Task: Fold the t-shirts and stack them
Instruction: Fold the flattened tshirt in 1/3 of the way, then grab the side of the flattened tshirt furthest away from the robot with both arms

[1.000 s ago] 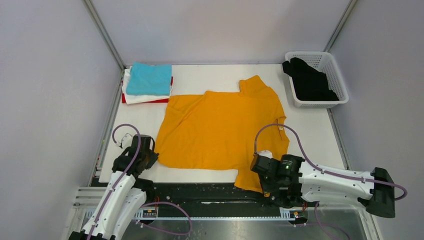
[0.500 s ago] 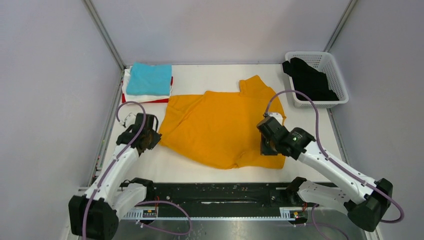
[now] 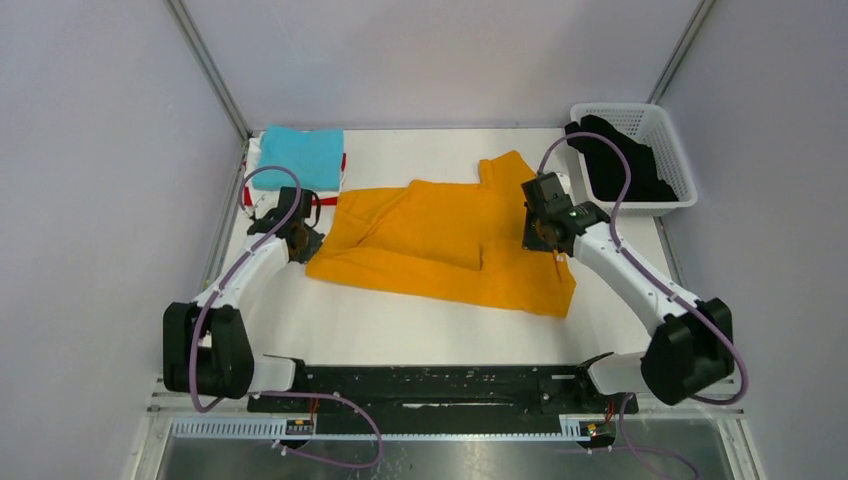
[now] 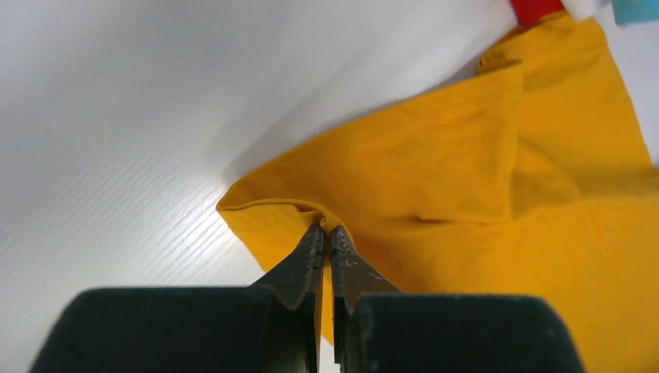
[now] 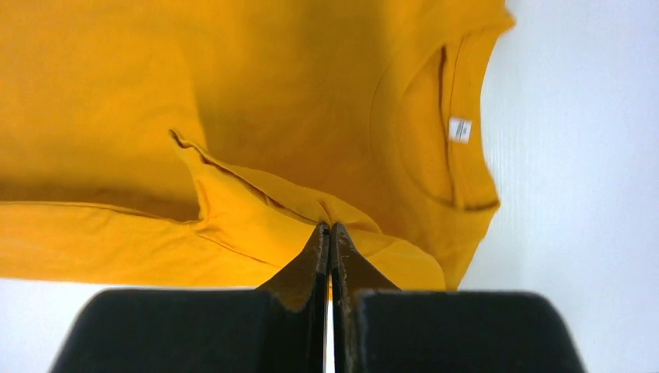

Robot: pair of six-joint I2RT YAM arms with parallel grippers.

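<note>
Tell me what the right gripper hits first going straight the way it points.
The mustard-orange t-shirt it pinches; beyond the right gripper lies more of that cloth, though depth is unclear.

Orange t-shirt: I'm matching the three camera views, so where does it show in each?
Top external: orange t-shirt mid-table, between the left gripper and right gripper.
Left wrist: orange t-shirt spreads across centre and right; the fingers pinch its corner at bottom centre.
Right wrist: orange t-shirt fills most of the frame, neck label upper right; fingers pinch a fold.
Shared landmark: the white table bordering the cloth.
</note>
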